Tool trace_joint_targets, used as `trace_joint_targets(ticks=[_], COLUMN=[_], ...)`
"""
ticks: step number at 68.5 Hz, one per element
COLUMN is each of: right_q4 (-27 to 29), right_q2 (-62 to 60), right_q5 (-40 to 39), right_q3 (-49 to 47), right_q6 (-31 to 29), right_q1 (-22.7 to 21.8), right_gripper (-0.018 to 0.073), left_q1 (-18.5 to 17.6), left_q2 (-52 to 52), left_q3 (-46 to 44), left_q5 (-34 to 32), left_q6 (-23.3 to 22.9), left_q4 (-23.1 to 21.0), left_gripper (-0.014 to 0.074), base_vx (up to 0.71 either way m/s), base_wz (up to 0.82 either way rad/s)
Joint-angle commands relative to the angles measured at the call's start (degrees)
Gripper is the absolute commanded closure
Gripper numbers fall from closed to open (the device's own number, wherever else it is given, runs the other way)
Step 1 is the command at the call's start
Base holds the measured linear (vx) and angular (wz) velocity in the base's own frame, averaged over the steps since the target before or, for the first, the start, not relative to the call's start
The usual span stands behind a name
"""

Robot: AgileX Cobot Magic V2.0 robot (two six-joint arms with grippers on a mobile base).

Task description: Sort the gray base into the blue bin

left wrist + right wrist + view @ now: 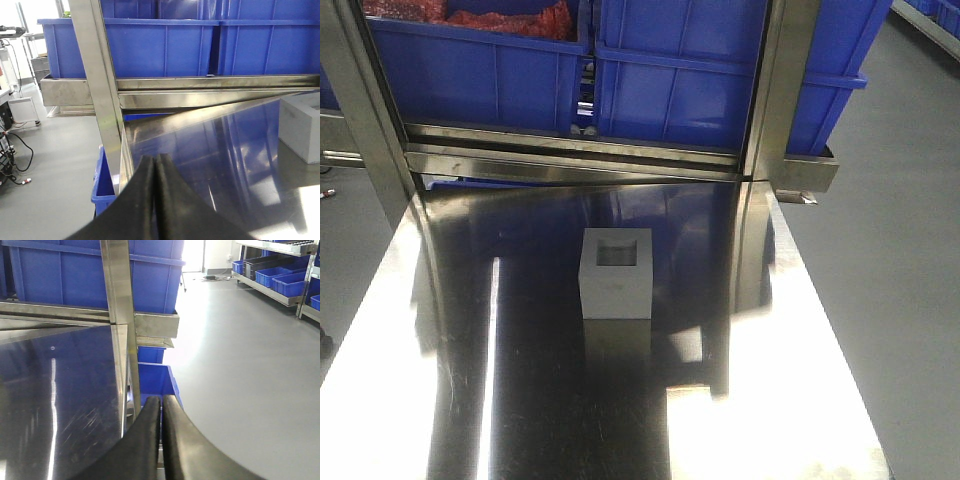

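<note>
The right edge of the left wrist view cuts off the gray block (300,127). In the front view the top edge cuts the blue crates (680,90); the red stuff (505,15) at upper left is blurred.

the gray base (616,275), a matte gray cube-like block, stands upright near the middle of the steel bench (520,400), its shallow square recess facing up and nothing touching it. the blue bin (156,381), bright blue and smooth-walled, sits low beside the bench's right edge, well apart from the block; only part of it shows.
</note>
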Motion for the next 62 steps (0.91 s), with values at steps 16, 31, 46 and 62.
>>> trace_joint_targets(ticks=[16, 31, 46, 62], right_q4=[-0.45, -0.45, -0.45, -0.45], right_q2=[-0.5, -0.5, -0.5, -0.5], right_q5=[-4.3, -4.3, -4.3, -4.3], right_q3=[0.08, 0.08, 0.08, 0.08], right_q6=[-0.72, -0.72, -0.72, -0.72], right_q1=[-0.28, -0.28, -0.28, -0.28], right_gripper=[0.0564, 0.0564, 0.0564, 0.0564], left_q1=[-0.06, -0.06, -0.06, -0.06], left_q2=[-0.71, -0.71, -0.71, -0.71], left_q3=[-1.16, -1.16, -1.16, -1.22], left_q5=[-4.3, -4.3, -4.43, -13.9], left_q6=[-0.58, -0.58, -0.58, -0.58], left_q4=[0.0, 0.0, 0.0, 0.0], left_gripper=[0.0594, 0.0594, 0.0594, 0.0594], base_vx=[0.0, 0.0, 0.0, 0.0], base_wz=[0.0, 0.0, 0.0, 0.0])
